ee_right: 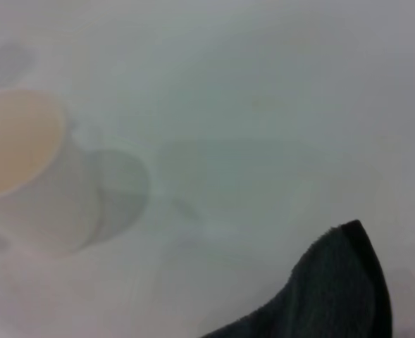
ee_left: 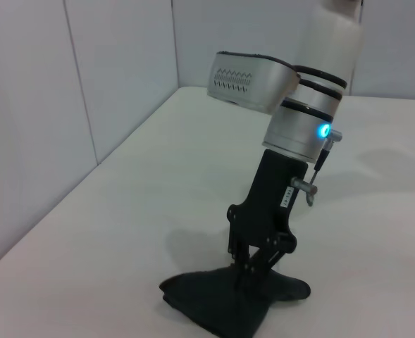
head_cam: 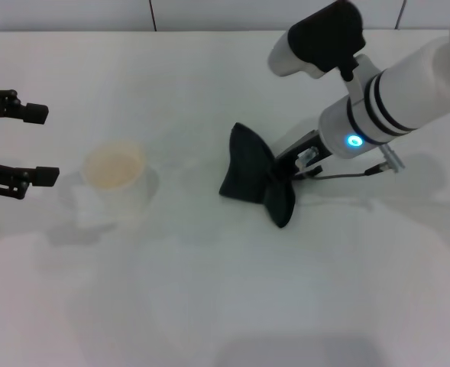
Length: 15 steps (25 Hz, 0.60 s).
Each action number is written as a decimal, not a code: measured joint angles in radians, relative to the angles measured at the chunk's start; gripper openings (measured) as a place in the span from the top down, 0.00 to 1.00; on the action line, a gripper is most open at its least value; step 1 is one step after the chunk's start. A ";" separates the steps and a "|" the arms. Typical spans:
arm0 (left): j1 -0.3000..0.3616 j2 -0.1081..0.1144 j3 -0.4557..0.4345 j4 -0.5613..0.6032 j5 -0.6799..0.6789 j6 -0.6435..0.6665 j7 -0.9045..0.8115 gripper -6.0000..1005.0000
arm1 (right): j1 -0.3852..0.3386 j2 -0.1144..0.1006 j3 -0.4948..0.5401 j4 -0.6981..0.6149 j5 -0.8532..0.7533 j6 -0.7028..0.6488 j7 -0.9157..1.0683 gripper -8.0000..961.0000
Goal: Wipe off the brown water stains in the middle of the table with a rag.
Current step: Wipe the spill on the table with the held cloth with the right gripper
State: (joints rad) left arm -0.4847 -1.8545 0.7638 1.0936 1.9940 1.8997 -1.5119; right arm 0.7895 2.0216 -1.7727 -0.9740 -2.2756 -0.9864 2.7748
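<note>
Rag (head_cam: 257, 177) sits mid-table (head_cam: 225, 306), bunched and pressed down under the right gripper (head_cam: 286, 170), which is clenched on it (left wrist view shows fingers pinching the cloth (ee_left: 235, 299)). Left gripper (head_cam: 33, 145) hovers at the left edge, released, jaws wide. White cup (head_cam: 118, 180) stands between them. No brown stain visible.

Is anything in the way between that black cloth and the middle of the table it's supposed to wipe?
Nothing visible blocks it. The right gripper presses the rag onto the table near its middle. The cup stands off to the robot's left, apart from the rag. No brown stain shows.
</note>
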 joint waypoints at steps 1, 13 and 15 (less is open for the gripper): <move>0.000 0.000 0.000 -0.001 0.000 -0.001 0.001 0.12 | -0.002 0.000 0.006 0.001 -0.009 0.003 0.000 0.89; 0.003 0.000 -0.002 -0.005 0.004 -0.014 0.006 0.12 | -0.026 -0.002 0.085 -0.013 -0.066 -0.004 0.000 0.89; 0.003 0.000 -0.002 -0.005 0.005 -0.016 0.006 0.12 | -0.036 0.001 0.078 -0.028 -0.062 -0.015 0.000 0.89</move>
State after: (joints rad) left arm -0.4816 -1.8544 0.7623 1.0883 1.9993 1.8834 -1.5063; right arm 0.7534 2.0227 -1.6947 -1.0021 -2.3379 -1.0014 2.7748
